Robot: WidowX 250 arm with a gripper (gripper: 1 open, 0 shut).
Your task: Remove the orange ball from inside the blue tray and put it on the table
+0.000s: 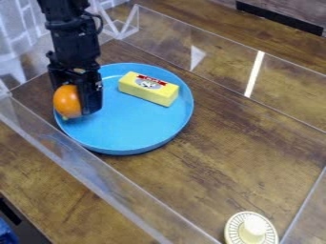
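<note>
The orange ball (65,101) is at the left edge of the blue tray (140,132), over its rim. My gripper (71,95) comes down on it from above, pointing almost straight down. Its black fingers sit on either side of the ball and are closed against it. Whether the ball still touches the tray floor I cannot tell. The dark wood table (242,143) lies all around the tray.
A yellow rectangular block (149,89) lies in the far part of the tray. A small cream ribbed lid (253,230) sits at the near right edge of the table. Clear panel walls border the table at left and back.
</note>
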